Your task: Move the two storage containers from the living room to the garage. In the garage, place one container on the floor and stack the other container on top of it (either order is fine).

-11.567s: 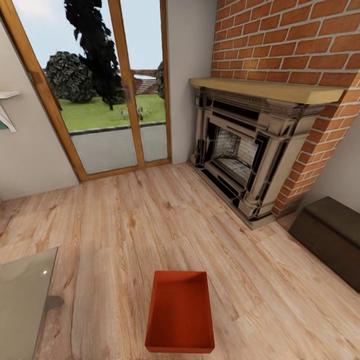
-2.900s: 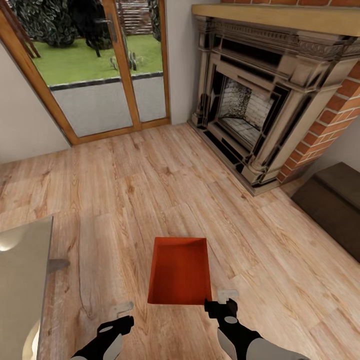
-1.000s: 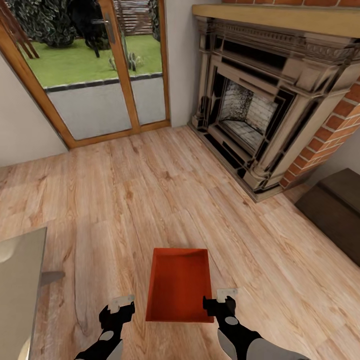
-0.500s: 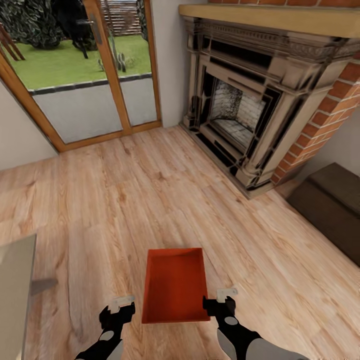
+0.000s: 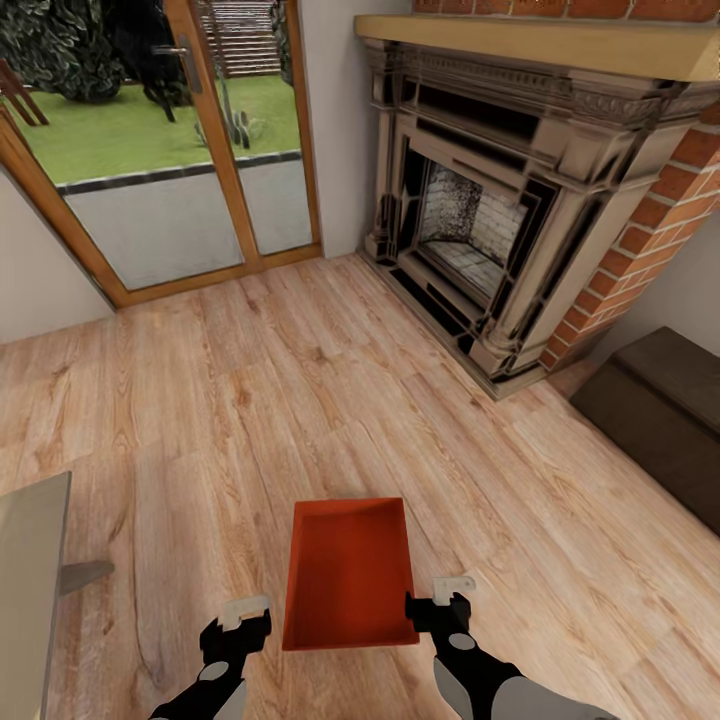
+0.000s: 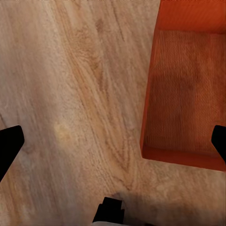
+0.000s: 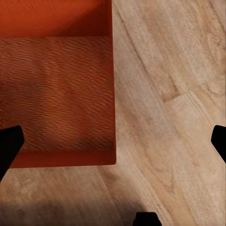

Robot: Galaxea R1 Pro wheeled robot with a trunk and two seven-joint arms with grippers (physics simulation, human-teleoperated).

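One orange-red open-topped storage container (image 5: 350, 575) sits on the light wood planks of the living room, its inside bare. My left gripper (image 5: 240, 618) hovers just left of its near corner, and my right gripper (image 5: 446, 598) just right of the other near corner. In the left wrist view the container (image 6: 188, 94) lies under the open left gripper (image 6: 113, 146), whose fingers straddle one long wall. In the right wrist view the open right gripper (image 7: 113, 143) straddles the opposite long wall of the container (image 7: 56, 89). Neither gripper holds anything.
A brick fireplace (image 5: 500, 200) stands ahead on the right, wood-framed glass doors (image 5: 170, 150) ahead on the left. A dark low bench (image 5: 660, 420) lines the right wall. A glass tabletop (image 5: 25, 590) juts in at the near left. Open plank floor lies beyond the container.
Both arms have come into view and now flank the container's near end. In the last second the whole picture shifted slightly with the camera; the grippers and the container kept their places.
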